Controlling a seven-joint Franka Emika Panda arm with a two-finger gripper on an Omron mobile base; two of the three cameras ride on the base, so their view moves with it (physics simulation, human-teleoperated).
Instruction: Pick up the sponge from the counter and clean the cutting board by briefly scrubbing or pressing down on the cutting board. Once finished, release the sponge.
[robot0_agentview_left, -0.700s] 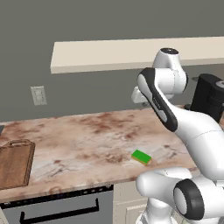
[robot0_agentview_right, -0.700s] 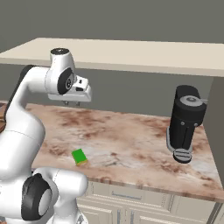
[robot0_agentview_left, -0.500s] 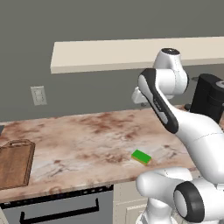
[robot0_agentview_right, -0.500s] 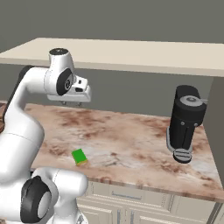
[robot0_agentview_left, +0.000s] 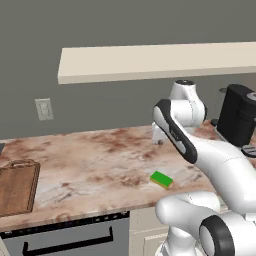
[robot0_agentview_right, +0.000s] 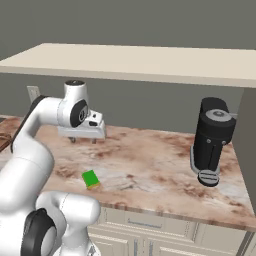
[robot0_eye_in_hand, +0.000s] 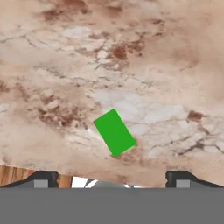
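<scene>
Your two-finger pincer (robot0_agentview_right: 83, 140) hangs above the beige, red-blotched stone surface (robot0_agentview_left: 100, 165), fingers spread wide and holding nothing. The small flat green sponge (robot0_agentview_left: 161, 179) lies well below it, near the surface's front edge, untouched. The dark brown wooden cutting board (robot0_agentview_left: 17, 186) with its looped handle sits far off at the surface's left end.

Green sponge (robot0_agentview_left: 161, 179), brown-blotched beige counter (robot0_agentview_left: 95, 160)

Left and right base views look forward and down from behind the arm, sharing the counter (robot0_agentview_left: 95, 165) (robot0_agentview_right: 150, 165) and sponge (robot0_agentview_left: 161, 179) (robot0_agentview_right: 90, 178). Hand view looks down from well above on the sponge (robot0_eye_in_hand: 114, 132).
</scene>
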